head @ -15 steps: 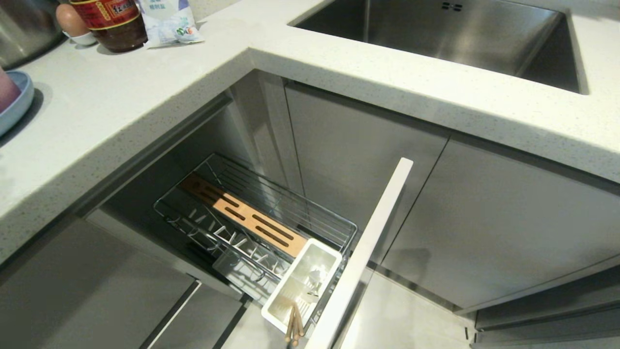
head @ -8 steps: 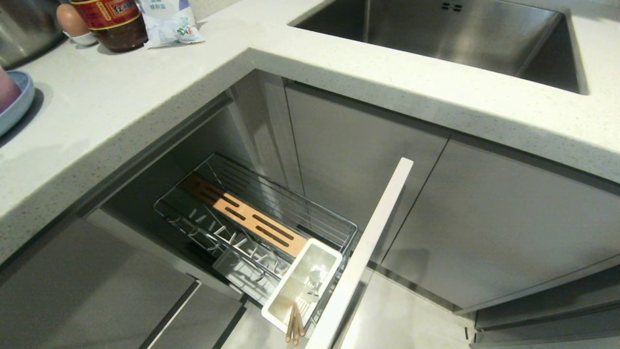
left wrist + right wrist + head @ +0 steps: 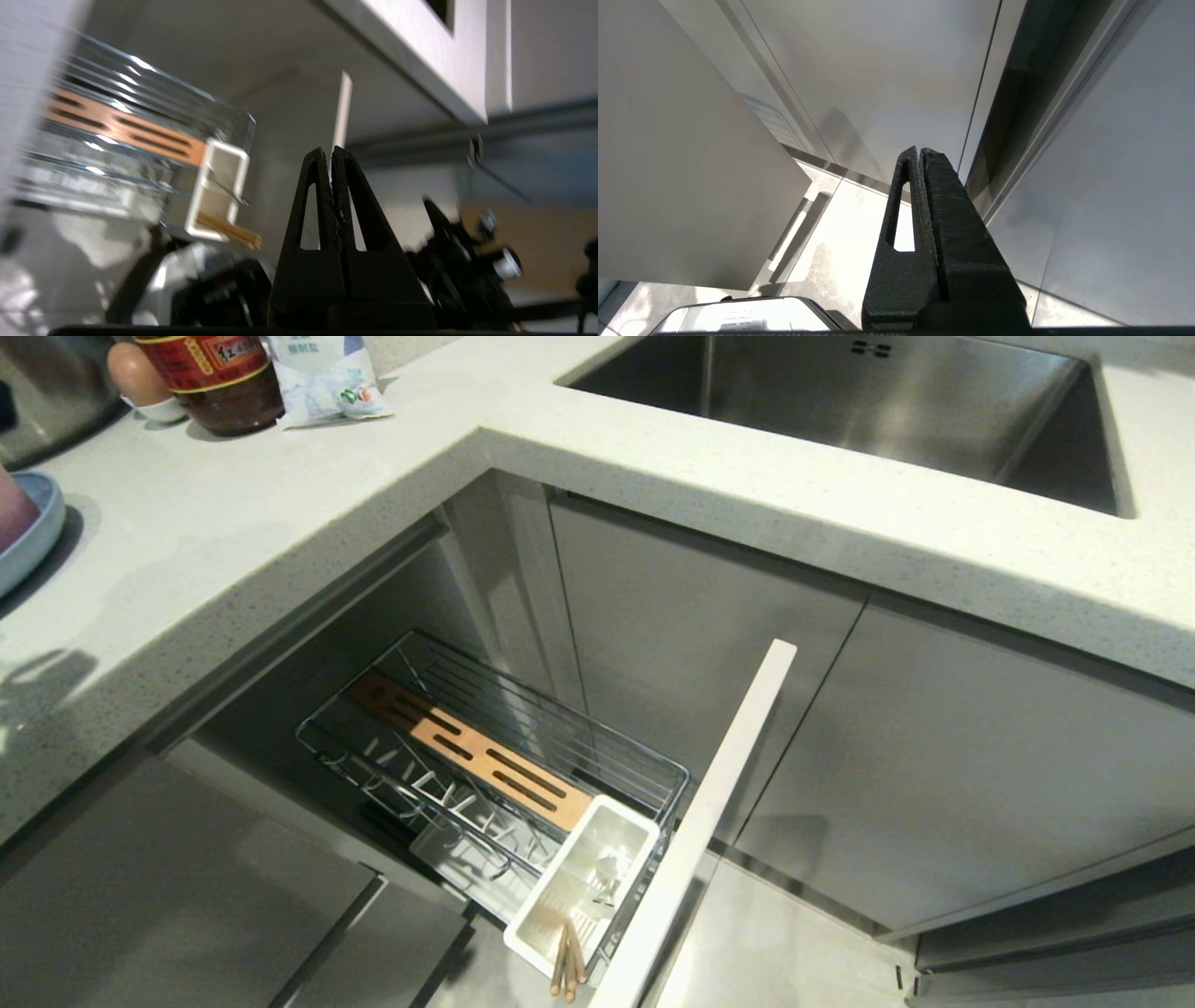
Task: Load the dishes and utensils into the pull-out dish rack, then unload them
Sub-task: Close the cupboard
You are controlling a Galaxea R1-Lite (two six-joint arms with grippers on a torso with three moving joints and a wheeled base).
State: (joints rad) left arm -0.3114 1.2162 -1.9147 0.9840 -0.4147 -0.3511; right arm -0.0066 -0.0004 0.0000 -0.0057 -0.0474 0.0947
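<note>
The pull-out dish rack (image 3: 485,756) is drawn fully out from under the counter (image 3: 280,532), so its compartments can be reached from above. The chopsticks (image 3: 568,959) are stood in the white caddy (image 3: 583,882) at the front, tips leaning over its rim. The blue plate (image 3: 28,537) is left on the counter with the pink bowl (image 3: 13,510) inside, not yet loaded. The left gripper (image 3: 332,156) is clenched on nothing, near the rack; the right gripper (image 3: 920,154) is parked, pressed together, empty.
</note>
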